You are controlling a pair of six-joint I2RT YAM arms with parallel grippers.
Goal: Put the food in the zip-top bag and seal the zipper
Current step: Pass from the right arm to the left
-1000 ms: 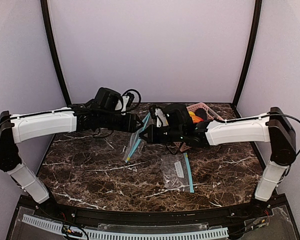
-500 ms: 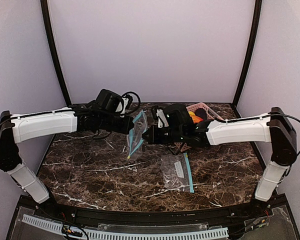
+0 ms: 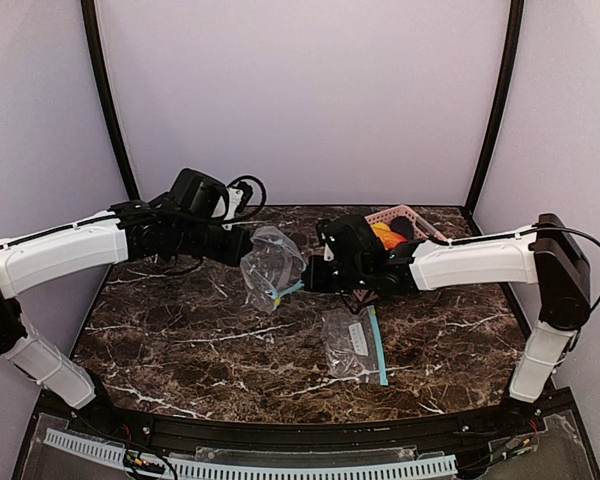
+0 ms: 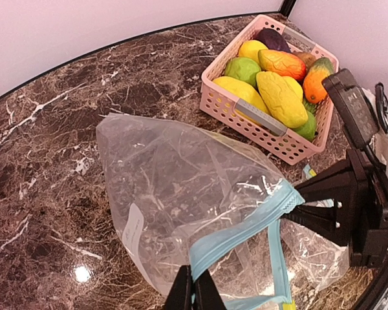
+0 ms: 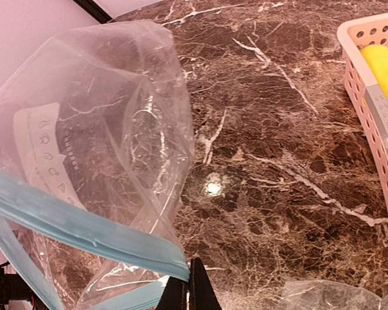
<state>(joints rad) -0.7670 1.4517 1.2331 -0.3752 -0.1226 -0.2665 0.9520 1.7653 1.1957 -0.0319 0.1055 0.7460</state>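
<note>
Top external view: my left hand point(image 3: 244, 252) and right hand point(image 3: 307, 281) each pinch the zip-top bag point(image 3: 269, 263), held above the worktop point(image 3: 180, 350).

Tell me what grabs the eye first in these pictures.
A clear zip-top bag hangs above mid-table, its blue-zippered mouth pulled open between the left gripper and right gripper, each pinching one side. Behind it at the far right, a pink basket holds glossy toy fruits and vegetables. A second bag lies flat on the dark marble table, nearer the arm bases.
</note>
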